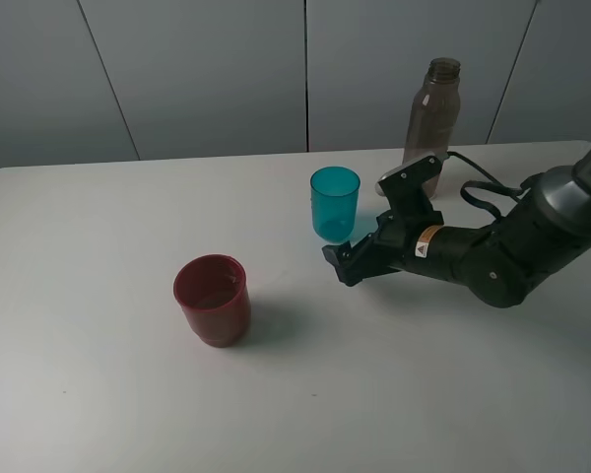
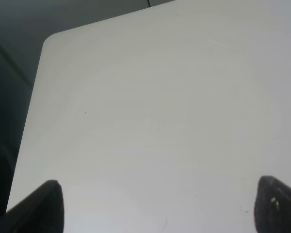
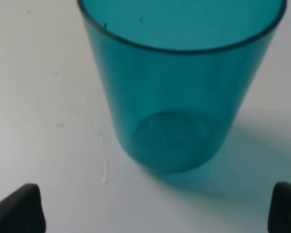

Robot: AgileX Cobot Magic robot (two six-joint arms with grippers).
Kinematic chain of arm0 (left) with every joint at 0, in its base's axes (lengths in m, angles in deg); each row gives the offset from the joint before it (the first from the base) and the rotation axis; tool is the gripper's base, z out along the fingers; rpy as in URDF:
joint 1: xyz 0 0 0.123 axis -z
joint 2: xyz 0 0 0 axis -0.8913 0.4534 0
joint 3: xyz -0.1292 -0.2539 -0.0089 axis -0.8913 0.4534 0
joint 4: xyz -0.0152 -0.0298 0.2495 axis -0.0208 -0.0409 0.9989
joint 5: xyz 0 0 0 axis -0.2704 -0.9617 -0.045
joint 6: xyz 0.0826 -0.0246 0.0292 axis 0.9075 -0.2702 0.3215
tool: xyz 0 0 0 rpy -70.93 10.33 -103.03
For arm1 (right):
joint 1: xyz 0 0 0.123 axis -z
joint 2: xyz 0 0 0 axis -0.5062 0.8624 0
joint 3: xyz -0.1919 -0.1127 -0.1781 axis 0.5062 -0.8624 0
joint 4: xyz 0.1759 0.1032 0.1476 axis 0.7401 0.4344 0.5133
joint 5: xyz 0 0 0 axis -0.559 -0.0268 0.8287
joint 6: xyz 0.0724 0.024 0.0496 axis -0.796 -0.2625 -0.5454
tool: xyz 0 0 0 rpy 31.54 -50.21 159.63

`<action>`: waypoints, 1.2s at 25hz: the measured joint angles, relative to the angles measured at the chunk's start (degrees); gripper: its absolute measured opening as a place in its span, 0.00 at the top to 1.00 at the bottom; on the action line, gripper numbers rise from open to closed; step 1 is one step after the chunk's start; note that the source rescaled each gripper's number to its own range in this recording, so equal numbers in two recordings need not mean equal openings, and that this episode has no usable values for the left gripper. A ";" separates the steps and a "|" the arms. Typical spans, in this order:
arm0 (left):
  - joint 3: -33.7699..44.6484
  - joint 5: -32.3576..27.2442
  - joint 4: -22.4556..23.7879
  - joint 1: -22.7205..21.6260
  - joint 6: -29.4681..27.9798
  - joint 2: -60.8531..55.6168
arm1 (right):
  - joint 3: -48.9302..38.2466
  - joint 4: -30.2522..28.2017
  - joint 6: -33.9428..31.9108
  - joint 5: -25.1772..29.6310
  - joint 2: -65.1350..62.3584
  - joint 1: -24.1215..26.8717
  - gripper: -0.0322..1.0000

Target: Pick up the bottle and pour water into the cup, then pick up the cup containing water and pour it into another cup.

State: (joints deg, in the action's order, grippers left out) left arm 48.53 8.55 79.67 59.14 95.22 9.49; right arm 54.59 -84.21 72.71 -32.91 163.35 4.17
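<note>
The bottle [image 1: 431,113] stands upright and capless at the back right of the white table [image 1: 98,394]. The teal cup [image 1: 334,204] stands upright left of it. The red cup [image 1: 213,300] stands upright nearer the front left. My right gripper [image 1: 347,261] is open and low over the table, just in front of the teal cup and apart from it. In the right wrist view the teal cup [image 3: 179,82] fills the frame, ahead of the spread gripper [image 3: 150,213]. My left gripper [image 2: 160,208] is open and empty over bare table; it is out of the exterior view.
A black cable [image 1: 483,192] loops from my right arm to its gripper, next to the bottle. The left wrist view shows a rounded table corner [image 2: 46,41] with a dark drop beyond it. Grey wall panels [image 1: 207,69] run behind the table.
</note>
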 joint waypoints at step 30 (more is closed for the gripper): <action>0.00 0.00 0.00 0.00 -0.12 0.00 | -3.82 3.63 1.33 98.72 -97.42 0.00 0.00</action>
State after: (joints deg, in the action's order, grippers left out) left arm 48.53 8.55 79.67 59.14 95.10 9.49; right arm 50.77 -80.58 74.04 65.81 65.93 4.17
